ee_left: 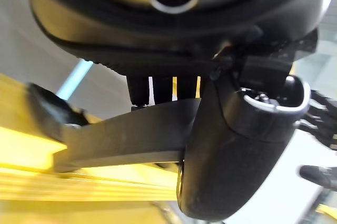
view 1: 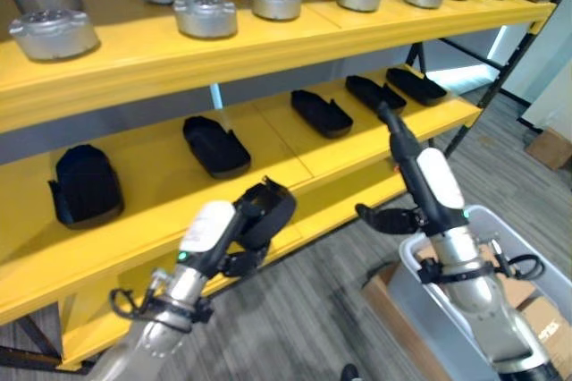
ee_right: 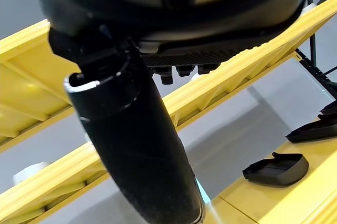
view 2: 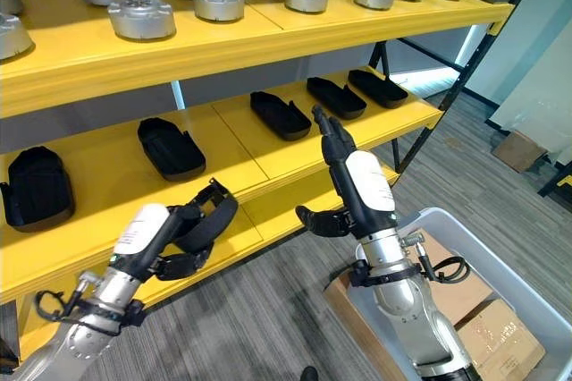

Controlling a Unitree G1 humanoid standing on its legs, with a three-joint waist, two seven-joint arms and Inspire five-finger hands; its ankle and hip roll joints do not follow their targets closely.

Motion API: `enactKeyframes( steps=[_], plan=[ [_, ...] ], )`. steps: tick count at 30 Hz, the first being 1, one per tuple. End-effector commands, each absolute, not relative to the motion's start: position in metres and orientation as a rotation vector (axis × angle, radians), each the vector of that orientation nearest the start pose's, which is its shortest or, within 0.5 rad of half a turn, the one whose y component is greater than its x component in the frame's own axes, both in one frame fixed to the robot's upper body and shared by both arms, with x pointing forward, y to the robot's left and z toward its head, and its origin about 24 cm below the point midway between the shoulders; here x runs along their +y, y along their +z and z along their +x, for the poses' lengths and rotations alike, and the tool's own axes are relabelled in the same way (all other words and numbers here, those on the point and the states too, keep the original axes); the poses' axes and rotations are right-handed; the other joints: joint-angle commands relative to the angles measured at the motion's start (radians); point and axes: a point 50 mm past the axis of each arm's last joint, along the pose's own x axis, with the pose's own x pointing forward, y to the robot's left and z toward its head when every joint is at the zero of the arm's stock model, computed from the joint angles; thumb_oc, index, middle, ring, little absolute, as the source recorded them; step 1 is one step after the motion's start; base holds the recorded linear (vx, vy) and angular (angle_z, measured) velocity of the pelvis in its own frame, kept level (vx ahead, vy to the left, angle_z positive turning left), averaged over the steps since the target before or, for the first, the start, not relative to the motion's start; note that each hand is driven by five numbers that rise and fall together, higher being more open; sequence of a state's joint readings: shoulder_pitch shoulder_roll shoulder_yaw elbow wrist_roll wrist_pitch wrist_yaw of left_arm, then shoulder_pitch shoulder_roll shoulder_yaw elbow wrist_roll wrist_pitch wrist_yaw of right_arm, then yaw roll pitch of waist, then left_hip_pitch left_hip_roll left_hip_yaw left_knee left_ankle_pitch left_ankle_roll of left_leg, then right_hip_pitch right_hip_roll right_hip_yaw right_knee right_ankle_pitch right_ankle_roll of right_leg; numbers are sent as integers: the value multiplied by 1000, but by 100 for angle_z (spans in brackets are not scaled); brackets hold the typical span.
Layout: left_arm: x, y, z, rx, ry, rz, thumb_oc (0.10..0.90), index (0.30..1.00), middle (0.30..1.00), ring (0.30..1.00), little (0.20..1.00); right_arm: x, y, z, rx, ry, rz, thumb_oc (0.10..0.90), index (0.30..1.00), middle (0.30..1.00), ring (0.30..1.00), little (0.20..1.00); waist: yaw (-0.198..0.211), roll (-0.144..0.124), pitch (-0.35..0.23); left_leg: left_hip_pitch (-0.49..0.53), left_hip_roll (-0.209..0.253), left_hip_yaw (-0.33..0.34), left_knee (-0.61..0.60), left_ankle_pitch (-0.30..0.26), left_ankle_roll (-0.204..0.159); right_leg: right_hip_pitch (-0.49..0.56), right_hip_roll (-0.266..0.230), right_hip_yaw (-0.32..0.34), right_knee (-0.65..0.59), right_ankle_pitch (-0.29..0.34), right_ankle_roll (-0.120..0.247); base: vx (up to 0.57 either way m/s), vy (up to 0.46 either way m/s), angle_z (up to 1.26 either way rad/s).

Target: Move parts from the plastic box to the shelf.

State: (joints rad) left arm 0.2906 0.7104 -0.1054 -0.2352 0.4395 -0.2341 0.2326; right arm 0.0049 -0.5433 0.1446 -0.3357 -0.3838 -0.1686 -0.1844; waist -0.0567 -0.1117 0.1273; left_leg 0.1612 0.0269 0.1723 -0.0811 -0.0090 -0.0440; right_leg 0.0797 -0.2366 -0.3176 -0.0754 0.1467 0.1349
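Left hand [view 2: 183, 229] grips a black part [view 2: 207, 217], long axis toward the shelf [view 2: 268, 162].

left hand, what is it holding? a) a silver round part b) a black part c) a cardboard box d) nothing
b: the left hand is curled round a black part, held in front of the middle shelf, while the silver round parts sit on the top shelf.
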Motion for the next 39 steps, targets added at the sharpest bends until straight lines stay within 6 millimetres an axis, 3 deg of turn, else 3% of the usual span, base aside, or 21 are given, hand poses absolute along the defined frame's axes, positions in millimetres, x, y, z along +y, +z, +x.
enactKeyframes(
  steps=[1,4,5,6,11,14,23,25,39],
  plan=[
    [232,120,199,-484,22,1063,400,300,300,300,300,-167,170,238,-750,53,-779,900,1000,1000,1000,1000,40,2,-46,21,-35,-25,-6,-66,80,-92,-47,16,49,106,77,0,0,0],
    [263,105,182,-333,113,1115,400,300,300,300,300,-169,170,237,-749,63,-771,900,1000,1000,1000,1000,71,-8,-38,11,-40,-48,-6,-62,82,-79,-57,-14,45,108,82,-20,13,25],
    [284,97,168,-238,187,1147,400,300,300,300,300,-170,170,236,-745,76,-769,900,1000,1000,1000,1000,90,-11,-32,2,-42,-63,-6,-59,84,-74,-64,-33,45,111,85,-20,11,36],
    [284,97,167,-238,188,1148,400,300,300,300,300,-170,170,236,-745,78,-768,900,1000,1000,1000,1000,87,-14,-32,-1,-45,-63,-6,-53,84,-76,-67,-34,43,115,83,-23,10,47],
    [322,83,134,-39,358,1194,400,300,300,300,300,-173,171,237,-724,100,-776,900,1000,1000,1000,1000,151,-13,-26,-24,-53,-104,-6,-49,88,-60,-81,-81,41,109,90,0,3,31],
    [335,86,129,-14,442,1237,400,300,300,300,300,-174,172,238,-720,95,-783,900,1000,1000,1000,1000,178,-14,-25,-39,-56,-128,-6,-43,86,-46,-89,-113,36,108,91,17,-4,36],
    [340,111,138,-124,539,1302,400,300,300,300,300,-179,175,239,-722,58,-794,900,1000,1000,1000,1000,202,-21,-19,-65,-69,-163,-6,-34,86,-29,-109,-162,29,120,101,3,16,19],
    [336,126,146,-210,555,1336,400,300,300,300,300,-178,176,239,-726,49,-798,900,1000,1000,1000,1000,207,-25,-19,-69,-76,-166,-6,-35,89,-27,-114,-167,26,129,106,0,56,10],
    [297,194,188,-648,498,1489,400,300,300,300,300,-150,184,252,-804,105,-774,900,1000,1000,1000,1000,185,-45,-19,-43,-125,-115,-6,-60,120,-64,-161,-76,29,207,122,-2,99,-4]
  ],
)
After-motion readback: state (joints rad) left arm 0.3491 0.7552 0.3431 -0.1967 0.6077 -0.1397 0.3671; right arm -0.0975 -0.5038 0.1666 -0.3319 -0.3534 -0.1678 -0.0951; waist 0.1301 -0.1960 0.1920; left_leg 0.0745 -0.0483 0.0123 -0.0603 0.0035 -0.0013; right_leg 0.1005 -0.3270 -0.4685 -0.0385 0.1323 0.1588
